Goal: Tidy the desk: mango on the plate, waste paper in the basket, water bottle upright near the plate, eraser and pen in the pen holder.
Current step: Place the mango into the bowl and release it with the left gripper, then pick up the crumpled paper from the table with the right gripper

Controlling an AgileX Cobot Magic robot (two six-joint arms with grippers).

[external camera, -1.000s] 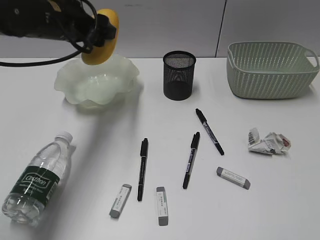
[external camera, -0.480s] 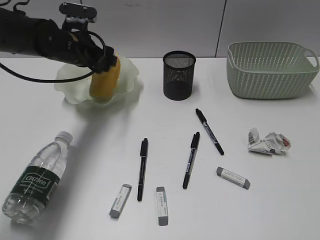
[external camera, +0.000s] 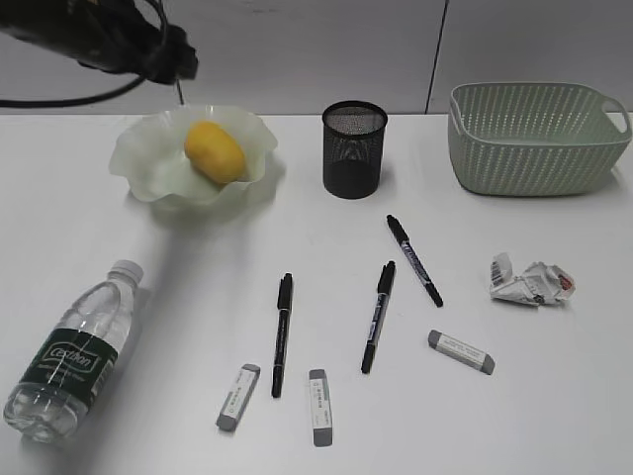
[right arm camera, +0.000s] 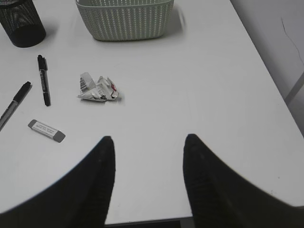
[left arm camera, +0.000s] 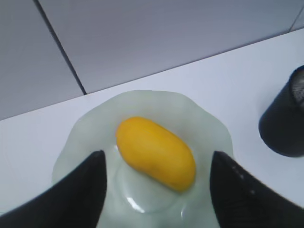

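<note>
The mango (external camera: 215,151) lies in the pale-green ruffled plate (external camera: 138,163) at the back left of the desk (external camera: 198,257). My left gripper (external camera: 170,57) is open and empty, above and behind the plate; in the left wrist view (left arm camera: 156,156) its jaws stand wide apart over the mango (left arm camera: 156,153) and plate (left arm camera: 209,128). The water bottle (external camera: 74,351) lies on its side at the front left. The pen holder (external camera: 354,148) stands mid-back, the basket (external camera: 534,137) back right. The waste paper (external camera: 532,282) lies at the right. My right gripper (right arm camera: 148,138) is open and empty near the desk's front-right edge.
Three black pens (external camera: 282,332) (external camera: 378,315) (external camera: 413,259) and three grey erasers (external camera: 238,397) (external camera: 318,407) (external camera: 461,351) lie in the middle front. The right wrist view shows the waste paper (right arm camera: 98,89), basket (right arm camera: 124,19), pen holder (right arm camera: 21,21) and one eraser (right arm camera: 46,130).
My left gripper lowered the mango into the plate, let it go and rose up and to the left. Nothing else moved.
</note>
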